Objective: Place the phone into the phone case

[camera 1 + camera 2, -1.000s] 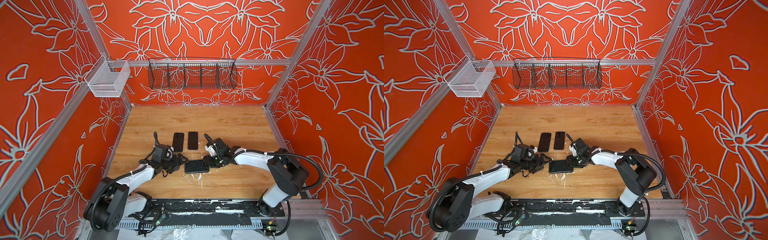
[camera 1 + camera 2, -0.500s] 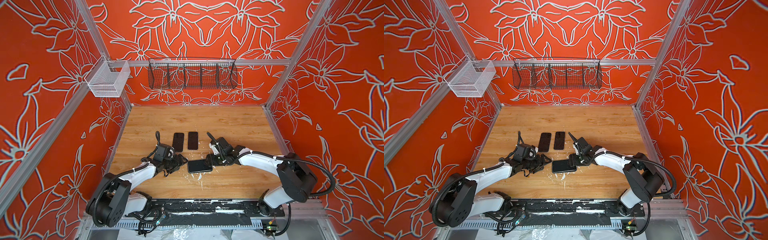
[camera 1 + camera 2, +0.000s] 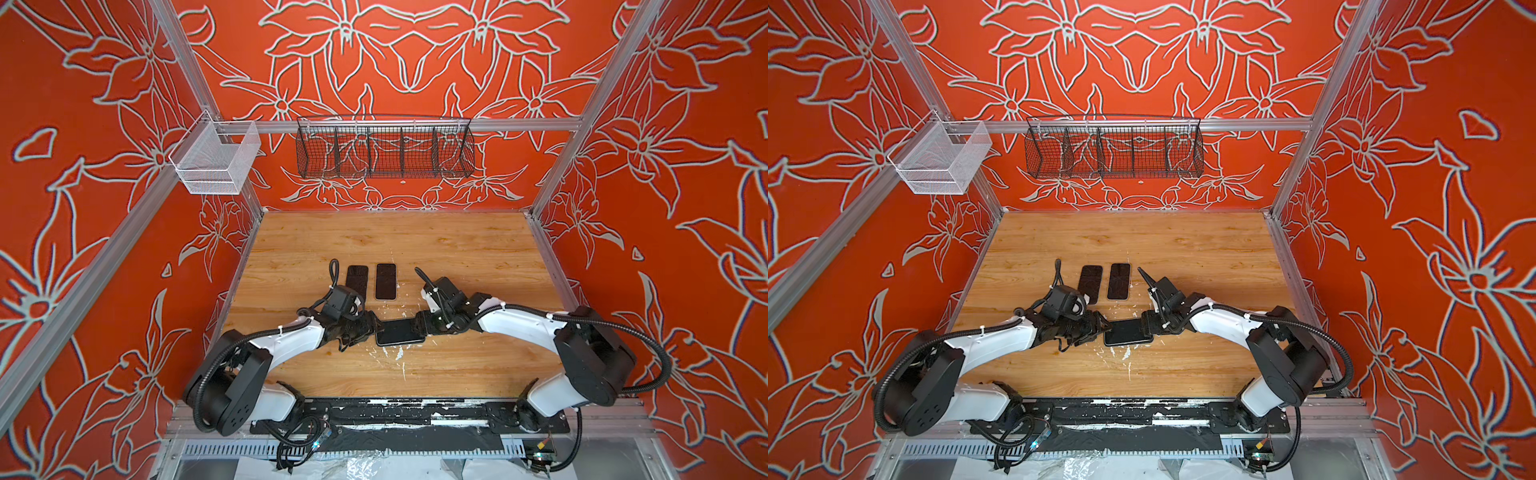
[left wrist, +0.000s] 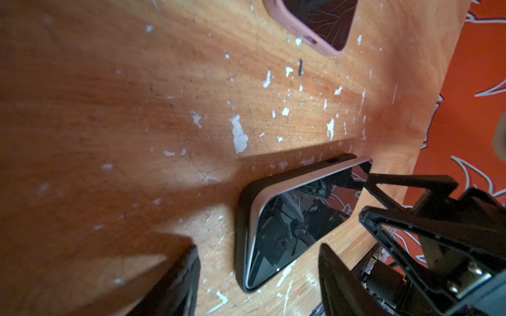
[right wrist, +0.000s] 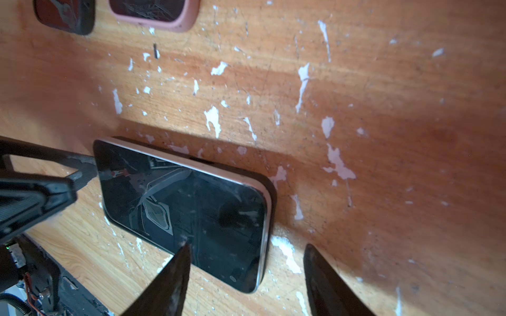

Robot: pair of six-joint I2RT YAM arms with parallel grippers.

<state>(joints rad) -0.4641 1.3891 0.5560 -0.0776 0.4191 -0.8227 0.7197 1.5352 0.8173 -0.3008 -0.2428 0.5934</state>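
The phone [image 3: 400, 331] [image 3: 1128, 332] lies screen up across the table's front middle, sitting in a black phone case [image 4: 242, 219] [image 5: 272, 188]. In the left wrist view the phone [image 4: 295, 219] has its silver edge along one long side raised above the case rim. My left gripper [image 3: 372, 328] [image 4: 257, 284] is open at the phone's left end, fingers clear of both sides. My right gripper [image 3: 422, 328] [image 5: 246, 273] is open at the right end. One of its fingertips [image 5: 183, 249] hangs over the screen [image 5: 191, 208]; contact is unclear.
Two more cased phones lie just behind: one in a dark case [image 3: 357, 280] [image 5: 68, 24], one in a pink case [image 3: 385, 281] [image 4: 287, 24]. White chips speckle the wooden table [image 3: 457, 257]. A black wire basket [image 3: 384, 147] and a white mesh basket [image 3: 216, 160] hang on the walls.
The phone in its case has slid a little to the right. My left gripper has followed it up to the phone's left end with narrower jaws. The right arm has drawn back rightwards.
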